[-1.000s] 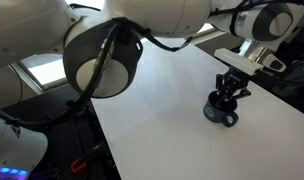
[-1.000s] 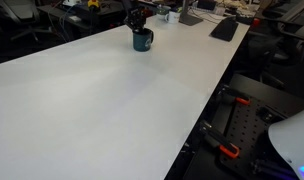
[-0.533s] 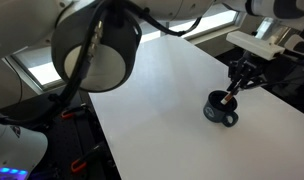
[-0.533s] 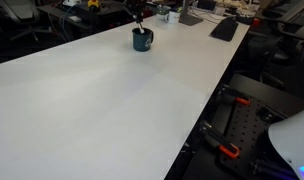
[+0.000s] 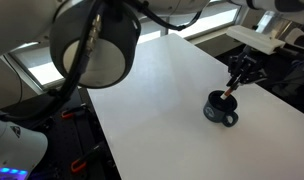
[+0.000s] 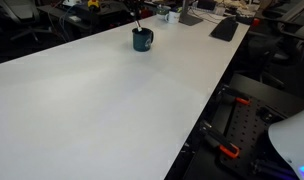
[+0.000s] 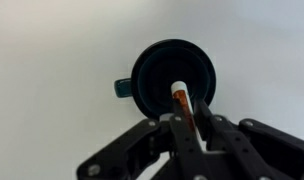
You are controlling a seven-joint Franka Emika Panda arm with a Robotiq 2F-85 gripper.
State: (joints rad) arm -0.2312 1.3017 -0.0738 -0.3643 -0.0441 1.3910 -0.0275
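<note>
One slim white marker with an orange band (image 7: 181,104) sat pinched in the partly closed end effector (image 7: 184,126), over the mouth of the dark teal mug (image 7: 157,75) on the white bench (image 7: 52,60); an off-centre release could have clipped the rim or tipped the mug.

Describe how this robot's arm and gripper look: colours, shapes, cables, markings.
The arm is built of rounded, glossy white shells, with a large round black cap on one joint and a black cable running across it. A flat white bracket sits at the wrist. The gripper is matt black, with two slim fingers on jointed linkage bars. No markings are legible.
</note>
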